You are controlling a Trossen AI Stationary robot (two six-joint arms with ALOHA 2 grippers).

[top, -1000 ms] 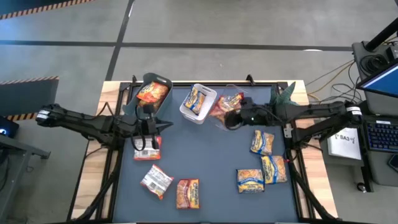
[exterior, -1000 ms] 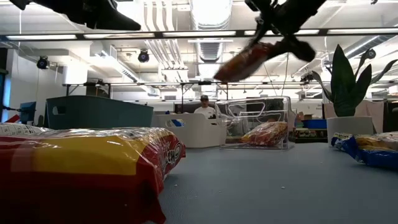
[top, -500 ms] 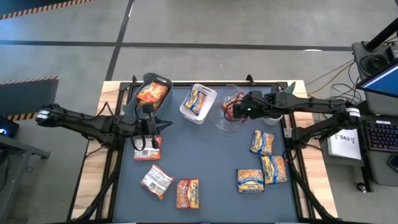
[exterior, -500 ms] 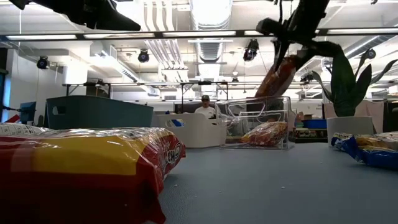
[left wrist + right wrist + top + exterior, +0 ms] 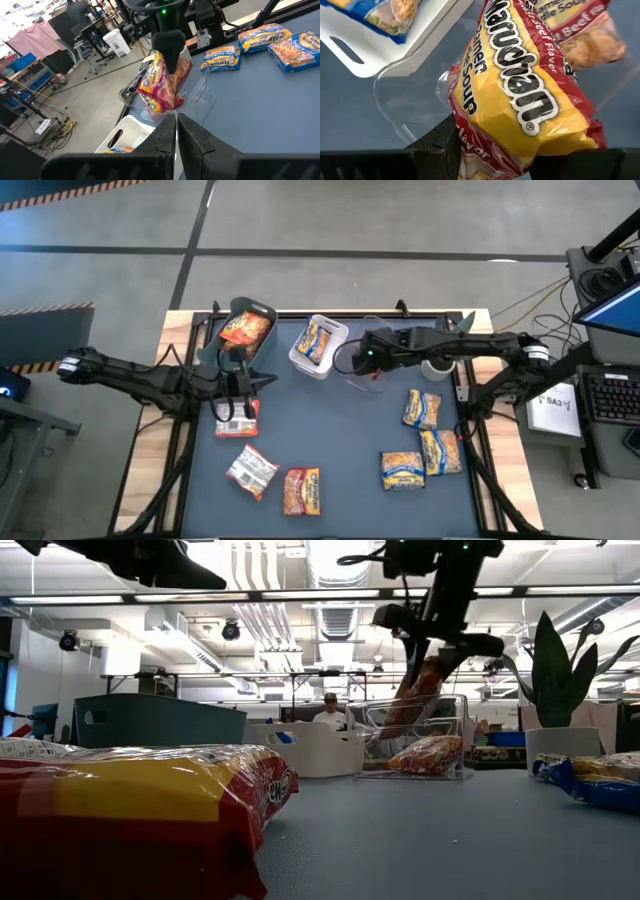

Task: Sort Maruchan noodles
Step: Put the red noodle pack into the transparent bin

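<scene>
In the high view the right gripper sits just above centre of the frame, over the clear bin, its fingers clamped on a red-and-yellow Maruchan packet. In the low view that packet hangs tilted from the gripper at upper right of centre, its lower end dipping just inside the clear bin's rim. A second red packet lies flat in that bin.

The left gripper waits at left of centre in the high view with its fingers closed together and nothing between them, above a whitish packet on the dark table.

Along the upper part of that frame, the grey-green bin at upper left holds an orange-red packet, and the white bin next to it holds a blue-and-yellow packet.

Loose packets lie elsewhere on the table. A whitish one and an orange-red one lie side by side in the lower left part. Three blue-and-yellow ones lie at right: one below the right arm, one nearer the right edge, one just beside it at lower right.
</scene>
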